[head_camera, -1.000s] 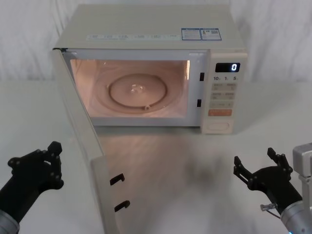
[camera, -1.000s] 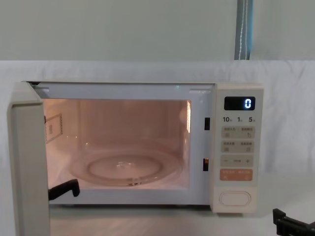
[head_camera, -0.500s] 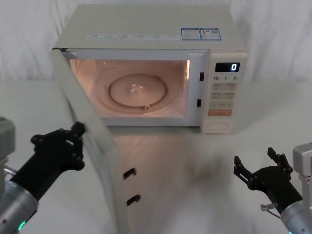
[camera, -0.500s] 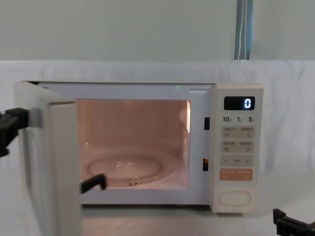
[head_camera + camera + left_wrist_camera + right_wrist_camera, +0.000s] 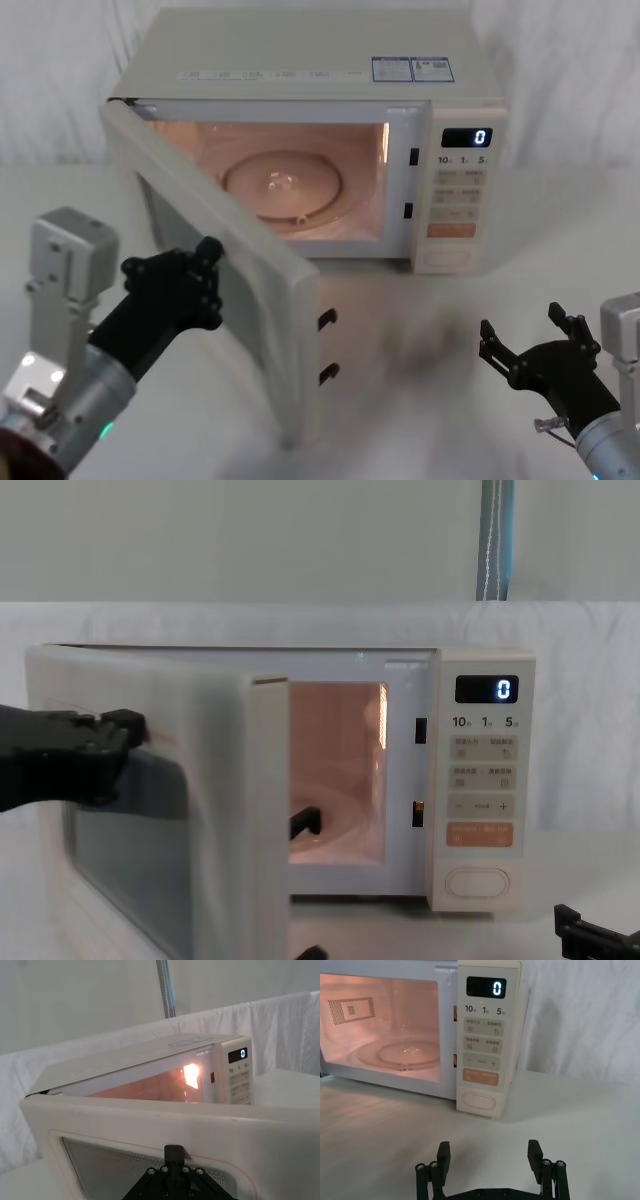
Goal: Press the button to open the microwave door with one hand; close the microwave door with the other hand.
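Microwave door [image 5: 215,265] stands half-open, cream with dark window, left gripper [image 5: 190,285] pressing it, finger spread unclear.

The microwave door [image 5: 225,265] stands about half open, slanting across the front of the microwave [image 5: 300,70] and blocking the direct path ahead of the left gripper [image 5: 185,285], which presses against its outer face. Between the door's free edge and the control panel [image 5: 458,190] a gap to the lit cavity is open. Ahead of the right gripper [image 5: 490,1157], whose fingers are spread, bare table [image 5: 580,1110] runs unobstructed to the button [image 5: 478,1101].
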